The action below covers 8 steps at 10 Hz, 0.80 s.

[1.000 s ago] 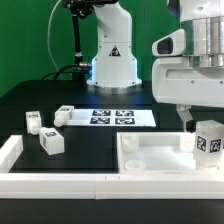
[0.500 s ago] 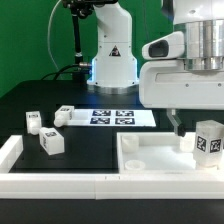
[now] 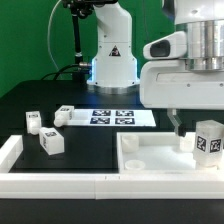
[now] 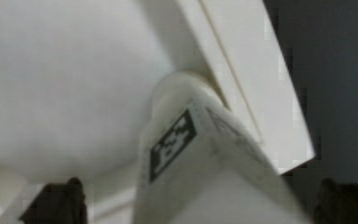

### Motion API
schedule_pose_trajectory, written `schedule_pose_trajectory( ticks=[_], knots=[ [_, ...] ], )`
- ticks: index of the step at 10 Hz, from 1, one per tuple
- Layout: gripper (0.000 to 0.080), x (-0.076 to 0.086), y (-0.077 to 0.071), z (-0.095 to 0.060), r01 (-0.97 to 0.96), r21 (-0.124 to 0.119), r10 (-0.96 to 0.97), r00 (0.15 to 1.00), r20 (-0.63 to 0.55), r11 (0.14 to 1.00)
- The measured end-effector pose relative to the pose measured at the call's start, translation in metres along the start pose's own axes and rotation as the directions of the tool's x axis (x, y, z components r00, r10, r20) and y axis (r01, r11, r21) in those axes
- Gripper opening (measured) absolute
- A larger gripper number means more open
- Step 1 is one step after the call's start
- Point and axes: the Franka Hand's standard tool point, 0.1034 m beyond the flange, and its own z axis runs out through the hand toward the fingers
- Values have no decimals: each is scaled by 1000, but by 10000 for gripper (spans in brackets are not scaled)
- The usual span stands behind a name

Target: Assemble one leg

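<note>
One leg [image 3: 208, 140], a small white block with a black-and-white tag, stands upright in the front right corner of the large white tray-like part [image 3: 150, 160]. My gripper [image 3: 185, 124] hangs over it, with a finger to either side. In the wrist view the leg [image 4: 202, 130] lies between my two dark fingertips [image 4: 60, 202], which stand wide apart and do not touch it. The gripper [image 4: 202, 205] is open. Three more legs lie loose on the table at the exterior view's left [image 3: 34, 121], [image 3: 64, 115], [image 3: 52, 143].
The marker board [image 3: 112, 117] lies flat at the back middle, before the robot base [image 3: 112, 60]. A white raised rail [image 3: 12, 150] runs along the front and the exterior view's left side. The tray's rim [image 4: 247, 60] shows in the wrist view.
My gripper has shifted a little toward the exterior view's left. The leg and the loose legs have not moved.
</note>
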Motion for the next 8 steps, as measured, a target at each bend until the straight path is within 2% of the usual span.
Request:
schedule_pose_trajectory(
  ticks=[2, 3, 7, 8],
  knots=[
    [649, -4, 1, 2, 173, -2, -173, 985, 18, 985],
    [649, -7, -2, 1, 153, 0, -153, 988, 9, 988],
    [649, -7, 1, 2, 178, -4, -178, 984, 10, 984],
    [649, -5, 1, 3, 311, -23, -311, 951, 8, 950]
  ],
)
